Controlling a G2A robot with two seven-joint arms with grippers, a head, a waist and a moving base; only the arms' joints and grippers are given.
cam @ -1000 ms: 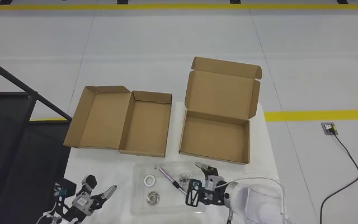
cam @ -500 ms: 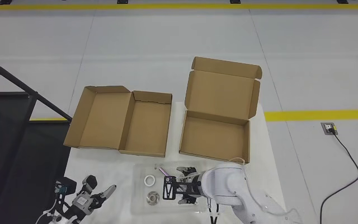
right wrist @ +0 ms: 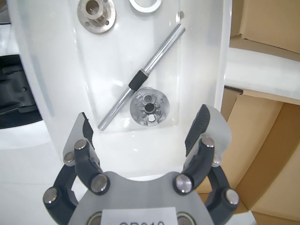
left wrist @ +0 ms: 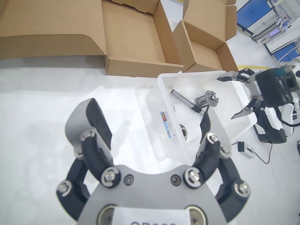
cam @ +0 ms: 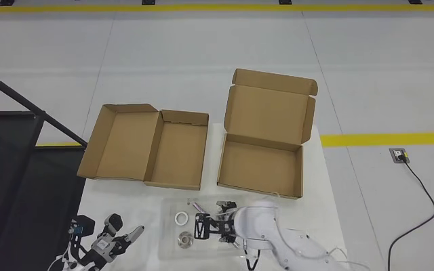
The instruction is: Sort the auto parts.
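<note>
Your white table point(cam: 319, 203) stands on a pale grey floor point(cam: 203, 61). A yellow line point(cam: 380, 140) crosses that floor to the table's right, and a second yellow stripe point(cam: 203, 7) runs along the far edge. Just nearer than the first line sits a floor socket point(cam: 398, 156). To the table's left you have a dark panel point(cam: 27, 183) beneath a slanting black bar point(cam: 41, 113). In the left wrist view, blue panels point(left wrist: 255, 8) stand in the room beyond, and a small white corded box point(left wrist: 245, 148) lies on a pale surface.

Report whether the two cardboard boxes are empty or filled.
Both empty: left box and right box show bare cardboard floors; the metal parts lie in the clear tray.
</note>
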